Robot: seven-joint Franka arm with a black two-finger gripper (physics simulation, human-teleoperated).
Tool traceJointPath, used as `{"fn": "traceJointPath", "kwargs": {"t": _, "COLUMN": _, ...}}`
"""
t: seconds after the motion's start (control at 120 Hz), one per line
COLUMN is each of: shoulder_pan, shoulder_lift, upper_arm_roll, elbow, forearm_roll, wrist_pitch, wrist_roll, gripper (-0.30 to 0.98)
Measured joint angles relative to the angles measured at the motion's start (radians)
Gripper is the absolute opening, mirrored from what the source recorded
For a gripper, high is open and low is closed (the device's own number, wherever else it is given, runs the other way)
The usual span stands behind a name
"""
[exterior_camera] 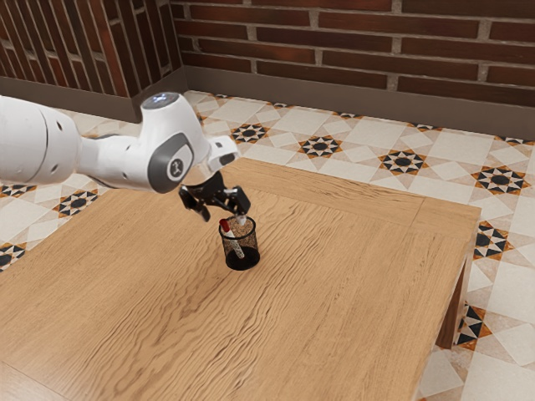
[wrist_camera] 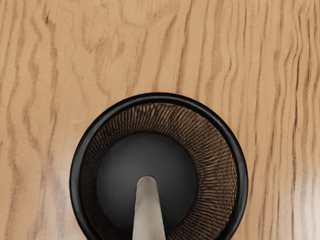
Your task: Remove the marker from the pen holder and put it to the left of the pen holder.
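Our end effector [exterior_camera: 224,215] is above the pen holder, its fingers [exterior_camera: 242,203] spread wide and gripping nothing. Just below is the marker [wrist_camera: 148,215], leaning inside the holder, its red cap [exterior_camera: 224,225] up at the rim. We judge that we are at the grasp: next we should line up with that cap, lower a little with a finger on each side, close, then draw the marker up along its slant so it clears the rim of the pen holder [wrist_camera: 159,97] without tipping it. Around the holder, the tabletop [exterior_camera: 334,284] offers bare wood for setting down; its edges lie well apart from it. Beyond is the tiled floor [exterior_camera: 368,138], then the brick wall [exterior_camera: 351,38].
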Motion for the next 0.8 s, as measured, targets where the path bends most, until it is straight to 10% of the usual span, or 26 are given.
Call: {"fn": "traceJointPath", "kwargs": {"t": 0.8, "shoulder_pan": -0.002, "shoulder_lift": -0.022, "upper_arm_roll": 0.002, "elbow": 0.049, "forearm_roll": -0.002, "wrist_pitch": -0.086, "wrist_roll": 0.02, "gripper": -0.06}}
